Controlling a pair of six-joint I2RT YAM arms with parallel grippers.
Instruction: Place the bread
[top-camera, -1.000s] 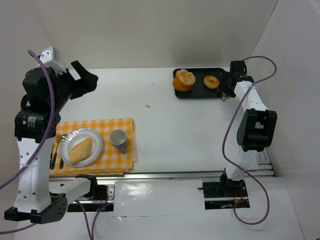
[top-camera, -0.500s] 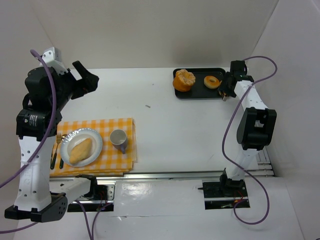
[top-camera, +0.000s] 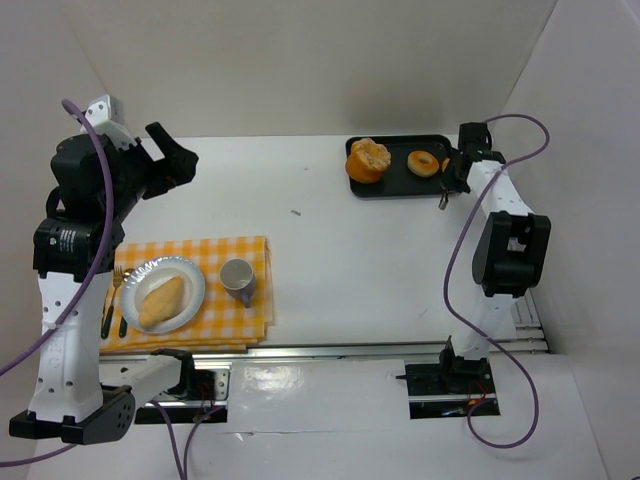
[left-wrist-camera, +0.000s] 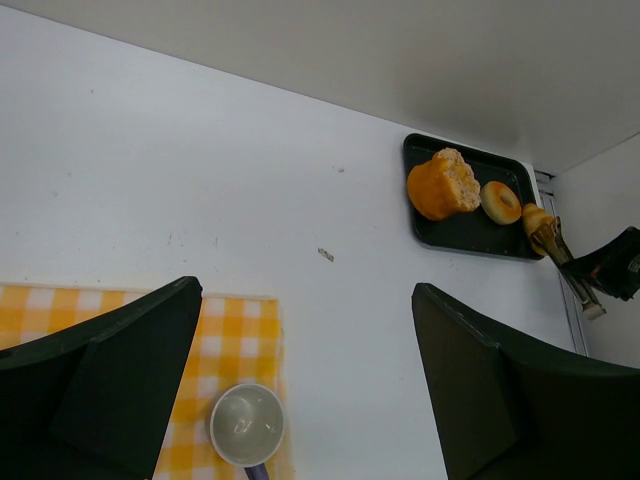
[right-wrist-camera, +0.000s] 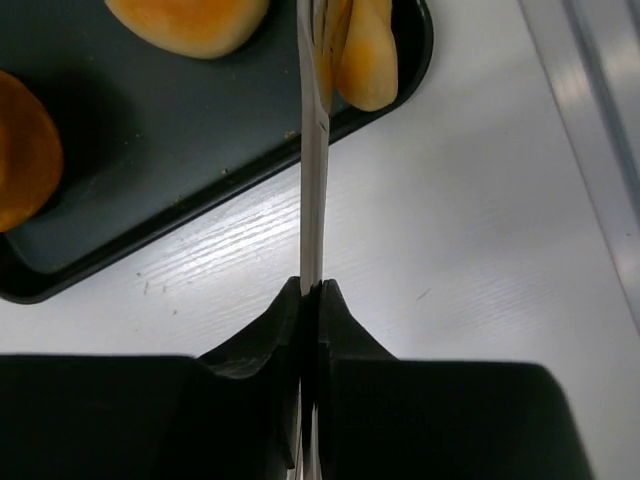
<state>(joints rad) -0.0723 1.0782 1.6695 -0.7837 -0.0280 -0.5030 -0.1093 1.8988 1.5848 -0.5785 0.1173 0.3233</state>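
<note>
A black tray (top-camera: 393, 187) at the back right holds a big round loaf (top-camera: 368, 160) and a ring-shaped bread (top-camera: 424, 162). My right gripper (right-wrist-camera: 312, 290) is shut on thin metal tongs (right-wrist-camera: 312, 150). The tongs' blades are pressed together, and their tips pinch a small piece of bread (right-wrist-camera: 365, 50) at the tray's right edge (right-wrist-camera: 420, 60). The left wrist view shows that same small piece (left-wrist-camera: 535, 218) between the tongs (left-wrist-camera: 560, 255). My left gripper (left-wrist-camera: 305, 290) hangs open and empty, high over the left side of the table.
At the front left lies a yellow checked cloth (top-camera: 250, 312). On it are a plate (top-camera: 188, 275) carrying a long bread roll (top-camera: 163, 298), a cup (top-camera: 237, 275) and a fork (top-camera: 115, 290). Walls close in behind and on the right.
My right gripper has closed, squeezing the tongs shut on the small piece of bread. The left arm has barely moved.
</note>
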